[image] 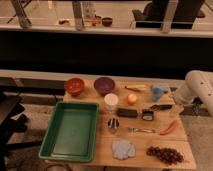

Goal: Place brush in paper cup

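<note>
The brush (149, 114) lies on the wooden table (105, 150), right of centre, with its squarish black head towards me and its slim dark handle (161, 107) angled to the back right. The white paper cup (111, 101) stands upright near the table's middle, left of the brush and empty-looking. My white arm (194, 84) reaches in from the right edge. My gripper (173, 105) hangs at its lower end, just right of the brush handle's tip.
A green tray (55, 142) fills the left side. A red bowl (74, 86), a purple bowl (104, 85) and a blue cup (157, 92) stand along the back. A black block (127, 113), metal cup (114, 124), silvery utensil (141, 130), orange pepper (170, 127), blue cloth (123, 149) and grapes (164, 155) lie nearby.
</note>
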